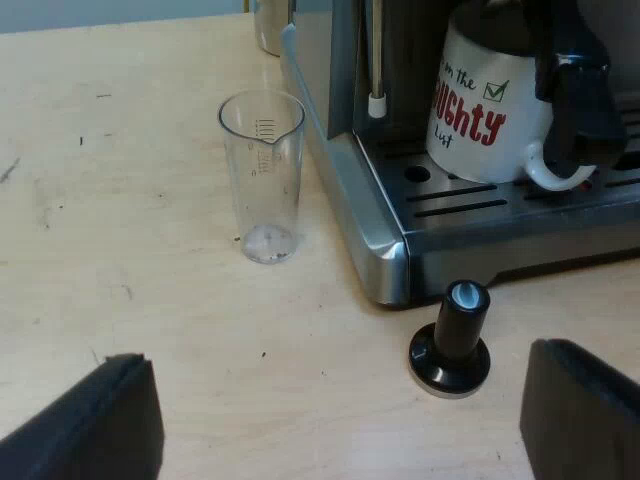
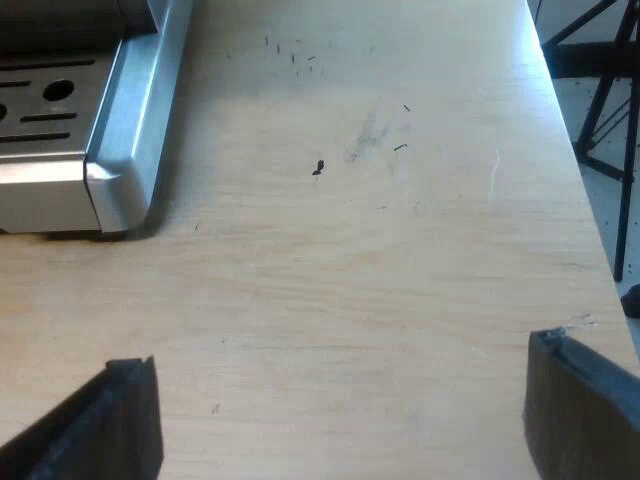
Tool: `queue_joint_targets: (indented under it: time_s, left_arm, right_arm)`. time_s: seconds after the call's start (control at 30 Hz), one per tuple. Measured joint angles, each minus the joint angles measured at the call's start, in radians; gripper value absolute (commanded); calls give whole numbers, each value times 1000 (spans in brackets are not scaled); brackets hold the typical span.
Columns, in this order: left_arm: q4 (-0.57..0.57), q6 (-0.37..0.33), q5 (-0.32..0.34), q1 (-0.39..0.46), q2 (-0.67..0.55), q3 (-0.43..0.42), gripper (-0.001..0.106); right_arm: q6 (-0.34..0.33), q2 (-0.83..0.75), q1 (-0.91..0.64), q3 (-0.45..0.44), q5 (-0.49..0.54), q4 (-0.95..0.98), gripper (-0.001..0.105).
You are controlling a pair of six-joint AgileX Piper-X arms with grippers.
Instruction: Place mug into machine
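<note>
one white glazed mug (image 1: 488, 110) with red lettering sits on the slotted drip tray (image 1: 500, 205) of the brushed-metal espresso machine (image 1: 385, 240); a dark shape i cannot identify overlaps its handle. clear tapered measuring glass (image 1: 262, 175) stands upright on the pale wood table (image 1: 120, 200), near the machine's side. black-knobbed tamper (image 1: 451, 340) just beside its front corner. left gripper (image 1: 335, 425) released, near the tamper. right gripper (image 2: 340, 420) released over speckled wood.

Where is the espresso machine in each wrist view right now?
Left wrist view: the espresso machine stands beyond the open left hand, behind the tamper, with the mug on its drip tray.
Right wrist view: its metal corner lies beyond the open right hand.
Shared landmark: the slotted drip tray.
</note>
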Motion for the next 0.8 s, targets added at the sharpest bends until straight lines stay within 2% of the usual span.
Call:
queue_joint_targets:
  time_s: [0.23, 0.8]
  left_arm:
    - [0, 0, 0, 0, 0, 0, 89]
    - [0, 0, 0, 0, 0, 0, 89]
  right_arm:
    - [10, 0, 0, 37, -14, 17, 75]
    - [10, 0, 0, 37, -21, 22, 75]
